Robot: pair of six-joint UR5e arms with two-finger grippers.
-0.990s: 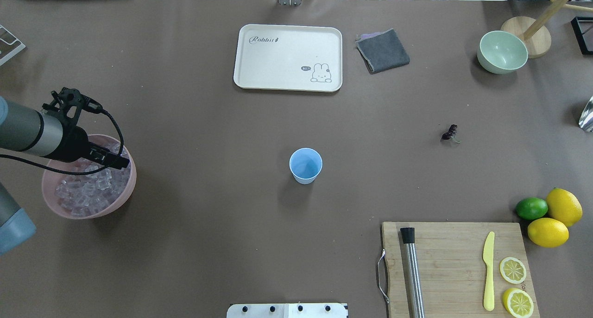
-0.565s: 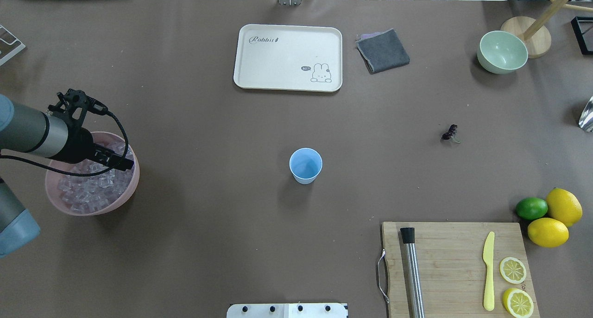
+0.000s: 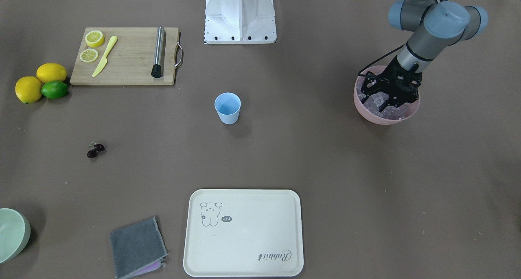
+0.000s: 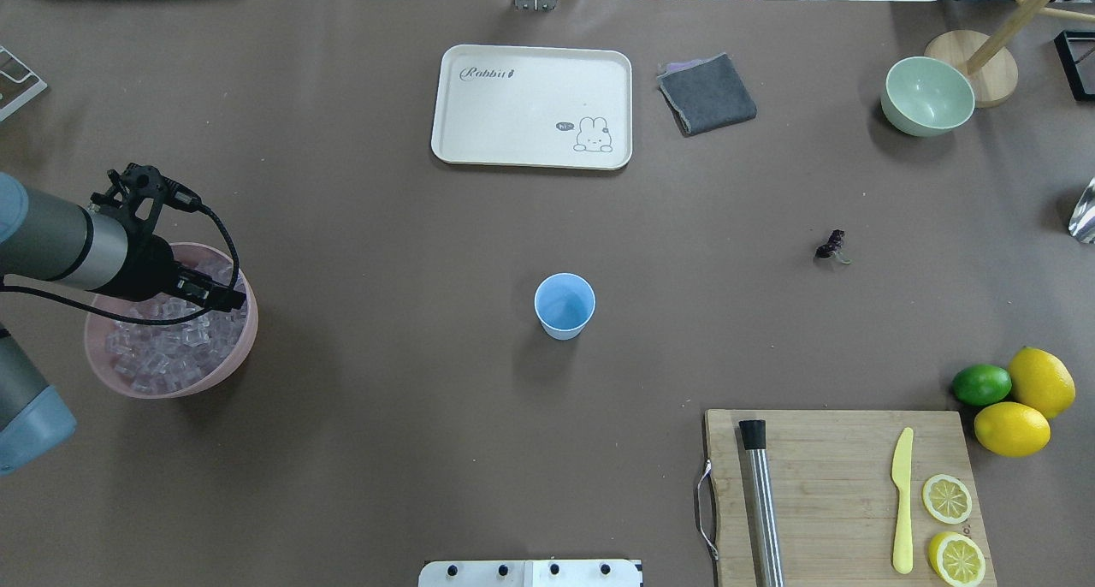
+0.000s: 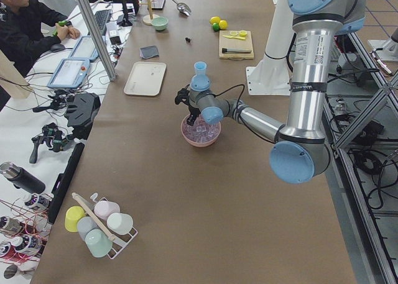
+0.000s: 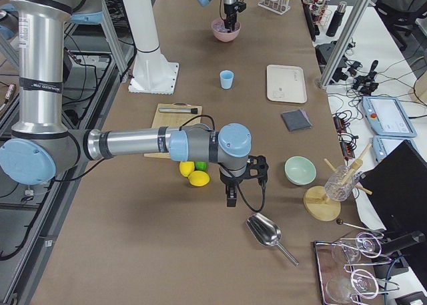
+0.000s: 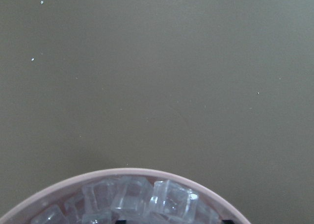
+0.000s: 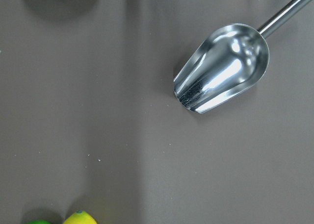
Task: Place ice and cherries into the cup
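The light blue cup (image 4: 565,303) stands upright and empty at the table's middle, also in the front view (image 3: 227,107). The cherries (image 4: 831,246) lie on the table to its right. The ice (image 4: 162,352) fills the pink bowl (image 4: 244,347) at the far left. My left gripper (image 4: 224,298) is down in that bowl among the cubes, its jaws spread in the front view (image 3: 390,104). The left wrist view shows the ice (image 7: 147,199) at the bottom edge. My right gripper (image 6: 230,199) hangs over bare table past the lemons; it is open.
A cream tray (image 4: 530,108), grey cloth (image 4: 707,93) and pale green bowl (image 4: 927,95) sit at the back. A cutting board (image 4: 838,484) with knife, metal rod and lemon slices is front right, beside lemons and a lime (image 4: 1014,390). A metal scoop (image 8: 223,67) lies under my right wrist.
My left gripper has shifted slightly to the right inside the pink bowl, and the bowl has slid a little to the right with it. Nothing else has moved.
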